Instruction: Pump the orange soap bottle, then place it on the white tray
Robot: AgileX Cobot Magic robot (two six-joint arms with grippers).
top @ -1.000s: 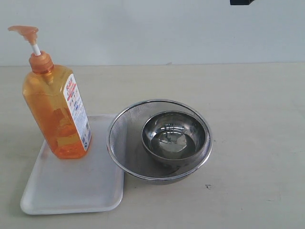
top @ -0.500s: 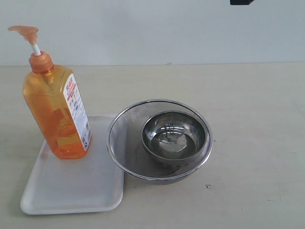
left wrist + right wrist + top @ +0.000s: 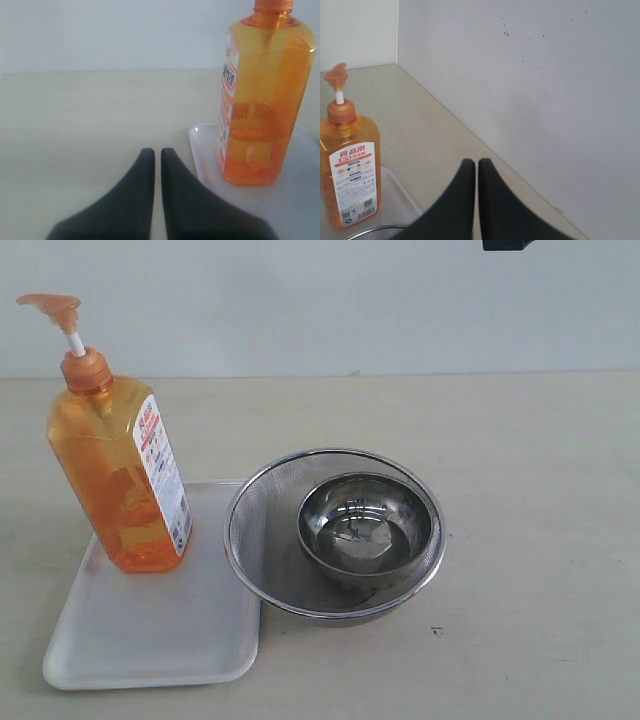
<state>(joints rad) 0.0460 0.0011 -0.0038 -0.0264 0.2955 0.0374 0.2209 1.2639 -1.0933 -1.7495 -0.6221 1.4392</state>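
Exterior view — orange soap bottle (image 3: 115, 490) unmoved, upright on white tray (image 3: 150, 640).

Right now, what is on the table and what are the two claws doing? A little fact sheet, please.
bottle: orange soap bottle stands upright on the white tray, at its far left corner
strainer: mesh strainer right of the bottle, its rim overlapping the tray's right edge in the exterior view
bowl: steel bowl inside the strainer
left: left gripper shut, holding nothing, apart from the bottle
right: right gripper shut, holding nothing
surface: pale table
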